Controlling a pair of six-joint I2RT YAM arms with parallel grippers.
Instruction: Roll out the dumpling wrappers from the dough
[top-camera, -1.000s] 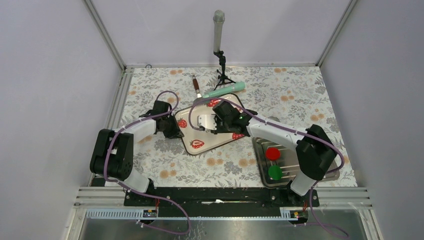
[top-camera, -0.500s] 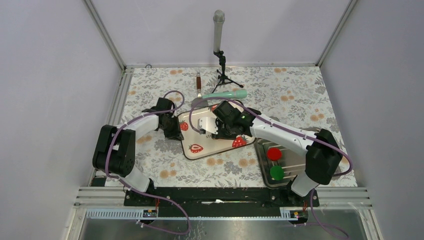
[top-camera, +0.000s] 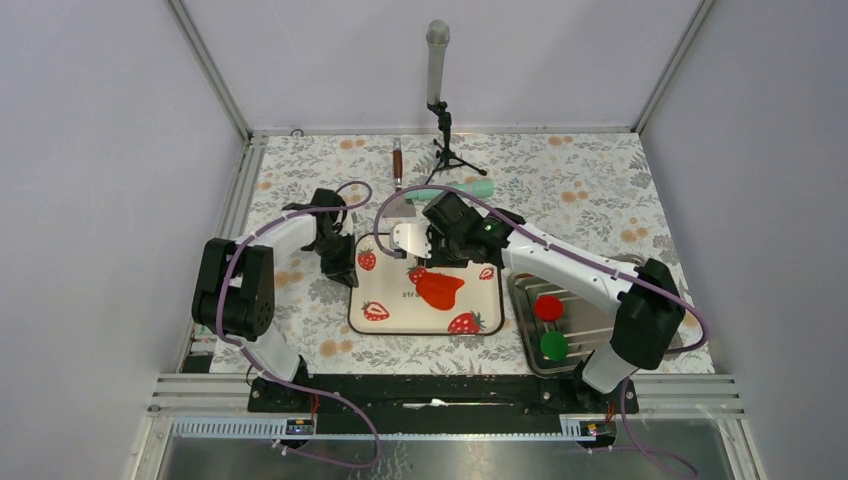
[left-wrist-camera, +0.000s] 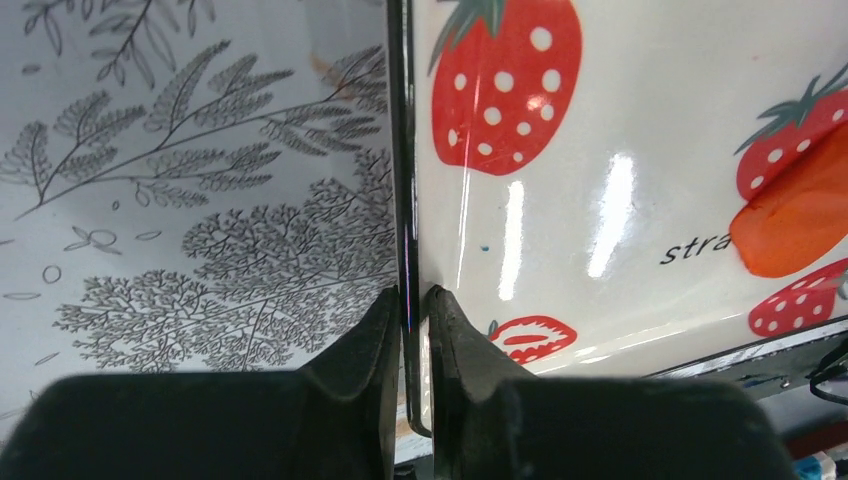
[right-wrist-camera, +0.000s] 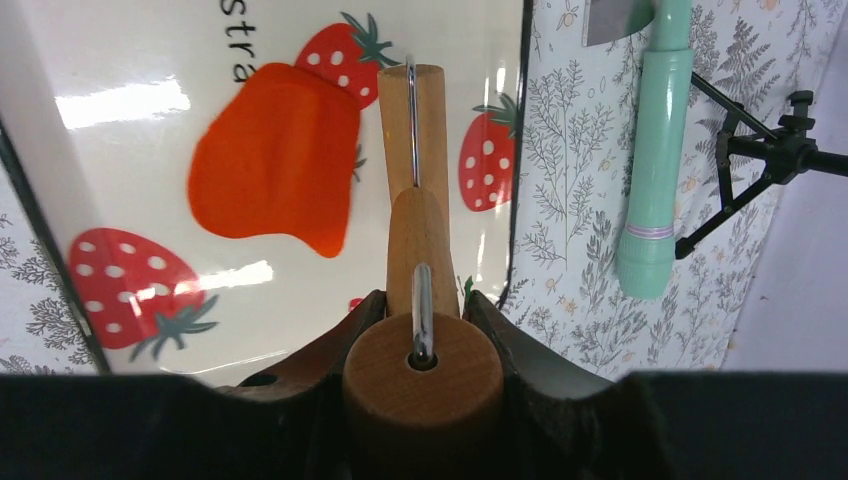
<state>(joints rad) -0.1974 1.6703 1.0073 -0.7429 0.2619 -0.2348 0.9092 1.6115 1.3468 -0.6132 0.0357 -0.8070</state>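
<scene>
Now board (top-camera: 482, 300) turned square, dough (top-camera: 438, 290) exposed; left gripper (left-wrist-camera: 411, 296) pinches board edge, right gripper (right-wrist-camera: 425, 302) clasps roller (right-wrist-camera: 422, 235).

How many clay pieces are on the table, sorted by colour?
Orange-red dough, on the strawberry board: 1
Red disc, in the metal tray: 1
Green disc, same tray: 1
Total: 3

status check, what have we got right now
Left gripper shut on edge of strawberry board. Right gripper shut on wooden roller. Dough a flat irregular sheet on the board, not yet cut round. Nothing lying on it.
</scene>
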